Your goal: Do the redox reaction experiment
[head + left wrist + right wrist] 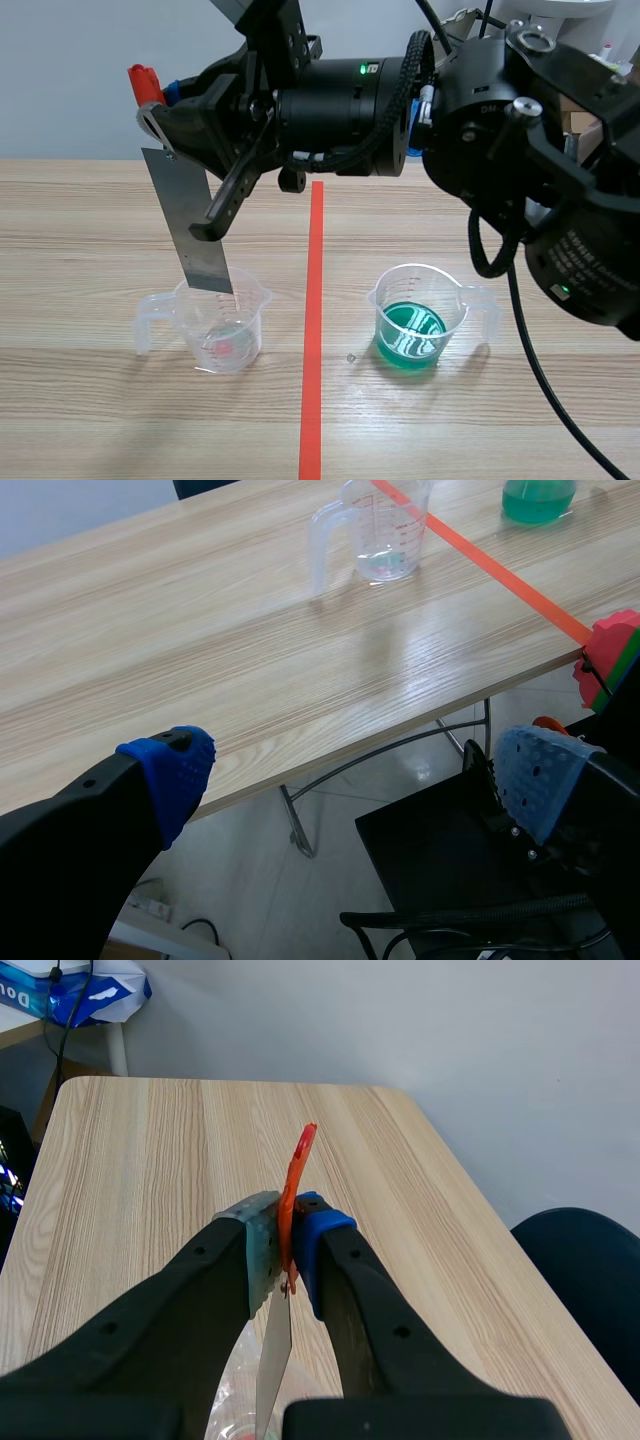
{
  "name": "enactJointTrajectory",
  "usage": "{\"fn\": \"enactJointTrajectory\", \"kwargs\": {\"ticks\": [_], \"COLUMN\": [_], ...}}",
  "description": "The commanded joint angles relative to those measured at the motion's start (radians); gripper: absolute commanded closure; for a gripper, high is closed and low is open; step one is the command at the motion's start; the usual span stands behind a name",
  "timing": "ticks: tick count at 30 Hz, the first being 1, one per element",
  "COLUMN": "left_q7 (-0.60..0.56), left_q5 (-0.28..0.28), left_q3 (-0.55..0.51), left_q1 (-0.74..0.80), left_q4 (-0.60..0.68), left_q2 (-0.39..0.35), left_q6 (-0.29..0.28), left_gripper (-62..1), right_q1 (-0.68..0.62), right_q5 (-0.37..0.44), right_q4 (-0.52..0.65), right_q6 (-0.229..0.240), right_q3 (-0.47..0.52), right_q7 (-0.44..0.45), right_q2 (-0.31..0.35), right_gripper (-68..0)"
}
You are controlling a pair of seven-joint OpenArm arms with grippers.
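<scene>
Right tool (163, 118) held a metal strip (196, 230) over a clear cup (222, 325) on the wooden counter (80, 250).

The right arm reached in from the right, past the red tape line (312, 330) running down the middle of the counter. Its tool was clamped on the strip's top end, by a red tab (145, 80). The strip hung tilted, its lower end at the mouth of the clear cup, which stood left of the line with a little clear liquid inside. A cup of green liquid (412, 325) stood just right of the line. The left tool (350, 770) hung wide apart, gripping nothing, beyond the counter's edge above the floor.
</scene>
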Motion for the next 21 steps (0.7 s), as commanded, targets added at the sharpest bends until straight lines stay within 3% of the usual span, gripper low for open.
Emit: {"fn": "enactJointTrajectory", "kwargs": {"ticks": [1, 15, 21], "left_q7": [-0.051, -0.051, -0.051], "left_q5": [-0.007, -0.007, -0.007], "left_q3": [-0.012, -0.012, -0.012], "left_q1": [0.000, -0.002, -0.002], "left_q4": [0.002, 0.002, 0.002], "left_q2": [0.005, 0.005, 0.005], "left_q6": [0.000, 0.000, 0.000], "left_gripper": [-59.5, -59.5, -59.5], "right_q1": [0.017, 0.014, 0.014], "right_q5": [0.014, -0.008, -0.014], "right_q4": [0.016, 0.012, -0.029], "right_q6": [-0.004, -0.004, -0.004], "right_q3": [0.000, -0.002, -0.024], "right_q7": [0.019, 0.023, 0.065], "right_q2": [-0.001, -0.001, -0.002], "right_gripper": [-0.6, -0.7, -0.7]}}
